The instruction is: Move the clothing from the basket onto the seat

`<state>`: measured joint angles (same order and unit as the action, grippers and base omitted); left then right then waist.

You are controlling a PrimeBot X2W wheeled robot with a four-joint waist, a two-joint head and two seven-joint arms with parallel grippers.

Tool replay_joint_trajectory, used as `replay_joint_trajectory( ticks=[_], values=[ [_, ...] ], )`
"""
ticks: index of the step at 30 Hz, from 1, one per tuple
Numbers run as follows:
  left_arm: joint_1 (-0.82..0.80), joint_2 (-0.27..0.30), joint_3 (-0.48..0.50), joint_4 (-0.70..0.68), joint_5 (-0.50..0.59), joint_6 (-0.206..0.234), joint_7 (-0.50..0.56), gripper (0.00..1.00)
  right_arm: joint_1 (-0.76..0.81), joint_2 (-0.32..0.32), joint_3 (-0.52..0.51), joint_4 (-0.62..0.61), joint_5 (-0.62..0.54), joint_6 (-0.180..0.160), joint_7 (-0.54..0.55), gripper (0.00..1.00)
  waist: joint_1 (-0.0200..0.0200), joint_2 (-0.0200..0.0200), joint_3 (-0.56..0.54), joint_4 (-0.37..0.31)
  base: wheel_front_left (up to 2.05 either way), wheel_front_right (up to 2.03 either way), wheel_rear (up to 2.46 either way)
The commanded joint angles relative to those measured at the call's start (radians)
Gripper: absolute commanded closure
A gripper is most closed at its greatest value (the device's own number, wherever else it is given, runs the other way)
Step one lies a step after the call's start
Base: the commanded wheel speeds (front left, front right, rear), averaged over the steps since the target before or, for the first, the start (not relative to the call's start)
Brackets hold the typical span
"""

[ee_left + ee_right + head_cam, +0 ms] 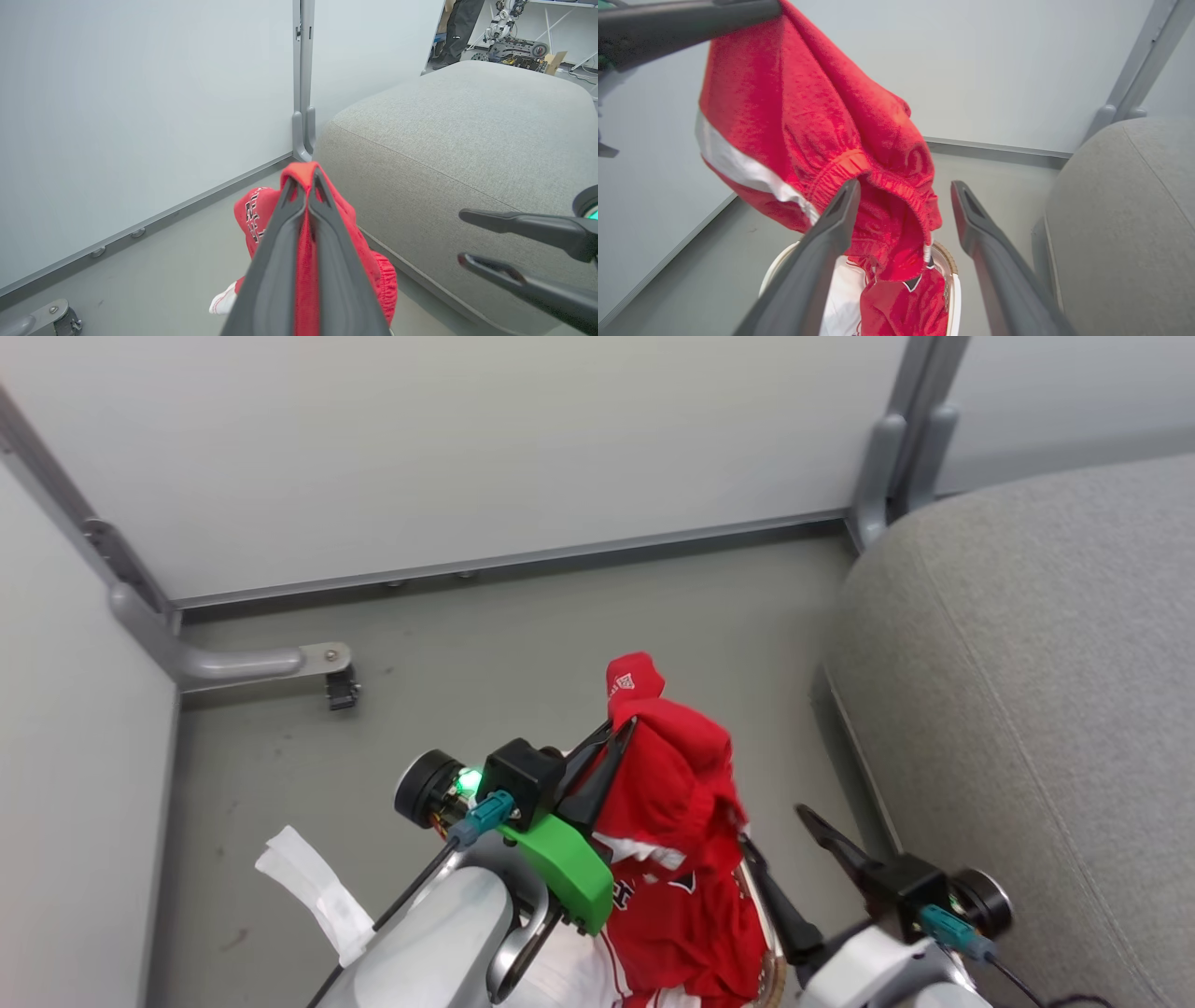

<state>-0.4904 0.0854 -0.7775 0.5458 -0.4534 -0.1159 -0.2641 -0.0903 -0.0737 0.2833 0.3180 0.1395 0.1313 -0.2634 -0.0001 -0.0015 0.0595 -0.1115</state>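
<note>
Black-and-white lettering (253,215) on the red clothing (667,793) is crumpled; it cannot, I think, be read.

Bright, even light casts faint shadows; wrist views bow at the edges, and the near clothing (808,116) looks blurred.

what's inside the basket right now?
A red garment and white clothing lie inside the basket. The lifted garment held by the left gripper hides the rest.

I can see little of the basket (947,259): the hanging clothing (822,116) covers most of it, the bottom edge cuts the rest. The seat (1027,709) runs off right.
</note>
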Motion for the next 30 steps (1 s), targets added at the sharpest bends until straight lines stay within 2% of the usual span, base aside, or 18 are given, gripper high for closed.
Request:
replay_joint_trajectory(
  ticks=[1, 3, 6, 10, 13, 14, 15, 18, 20, 21, 22, 26, 30],
  values=[
    [0.012, -0.002, 0.002, -0.017, 0.013, -0.006, 0.0, 1.0, -0.035, -0.03, 0.045, -0.029, 0.01, -0.001, -0.002, 0.0, 0.0001, 0.0015, -0.048, 0.063, 0.0, 0.0, 0.0],
    [0.011, -0.008, -0.003, -0.04, 0.024, -0.008, 0.0, 1.0, -0.08, -0.063, 0.123, -0.061, -0.003, -0.001, -0.002, 0.0, 0.0001, 0.0015, -0.048, 0.077, 0.0, 0.0, 0.0],
    [0.01, -0.014, -0.017, -0.067, 0.033, -0.012, 0.0, 1.0, -0.159, -0.091, 0.185, -0.057, -0.033, -0.001, -0.002, 0.0, 0.0001, 0.0015, -0.046, 0.1, 0.0, 0.0, 0.0],
    [0.006, -0.025, -0.053, -0.1, 0.024, -0.014, 0.0, 1.0, -0.268, -0.082, 0.275, 0.097, -0.049, -0.001, -0.001, 0.0, 0.0001, 0.0015, -0.046, 0.136, 0.0, 0.0, 0.0],
    [-0.007, -0.028, -0.111, -0.121, 0.006, -0.015, 0.0, 1.0, -0.34, -0.048, 0.352, 0.22, -0.014, -0.001, -0.001, 0.0, 0.0001, 0.0015, -0.047, 0.167, 0.0, 0.0, 0.0],
    [-0.009, -0.028, -0.124, -0.125, 0.003, -0.015, 0.0, 1.0, -0.359, -0.037, 0.369, 0.239, 0.011, -0.001, -0.001, 0.63, 0.0001, 0.0015, -0.047, 0.174, 0.0, 0.0, 0.0],
    [-0.009, -0.029, -0.139, -0.126, -0.007, -0.015, -0.001, 1.0, -0.377, -0.028, 0.395, 0.265, 0.038, -0.001, -0.001, 1.0, 0.0001, 0.0015, -0.048, 0.183, 0.0, 0.0, 0.0],
    [-0.007, -0.031, -0.149, -0.115, -0.015, -0.016, -0.001, 1.0, -0.405, -0.014, 0.41, 0.283, 0.106, -0.001, -0.001, 1.0, 0.0001, 0.0015, -0.049, 0.194, 0.0, 0.0, 0.0],
    [0.005, -0.026, -0.135, -0.104, -0.009, -0.016, 0.0, 1.0, -0.392, -0.021, 0.379, 0.282, 0.125, -0.001, -0.001, 1.0, 0.0001, 0.0015, -0.051, 0.186, 0.0, 0.0, 0.0],
    [0.015, -0.023, -0.119, -0.104, -0.002, -0.015, 0.0, 0.53, -0.375, -0.028, 0.359, 0.278, 0.128, -0.001, -0.001, 1.0, 0.0001, 0.0015, -0.052, 0.175, 0.0, 0.0, 0.0],
    [0.025, -0.019, -0.106, -0.102, 0.004, -0.015, 0.0, 0.0, -0.359, -0.029, 0.344, 0.274, 0.134, -0.001, -0.001, 1.0, 0.0001, 0.0015, -0.053, 0.162, 0.0, 0.0, 0.0],
    [0.057, -0.008, -0.043, -0.112, 0.046, -0.005, 0.0, 0.0, -0.3, -0.047, 0.279, 0.243, 0.135, -0.001, -0.001, 1.0, 0.0001, 0.0015, -0.052, 0.076, 0.0, 0.0, 0.0],
    [0.102, -0.001, 0.022, -0.115, 0.081, -0.005, 0.0, 0.0, -0.241, -0.069, 0.234, 0.208, 0.137, -0.001, -0.001, 1.0, 0.0001, 0.0015, -0.043, -0.052, 0.0, 0.0, 0.0]
  ],
)
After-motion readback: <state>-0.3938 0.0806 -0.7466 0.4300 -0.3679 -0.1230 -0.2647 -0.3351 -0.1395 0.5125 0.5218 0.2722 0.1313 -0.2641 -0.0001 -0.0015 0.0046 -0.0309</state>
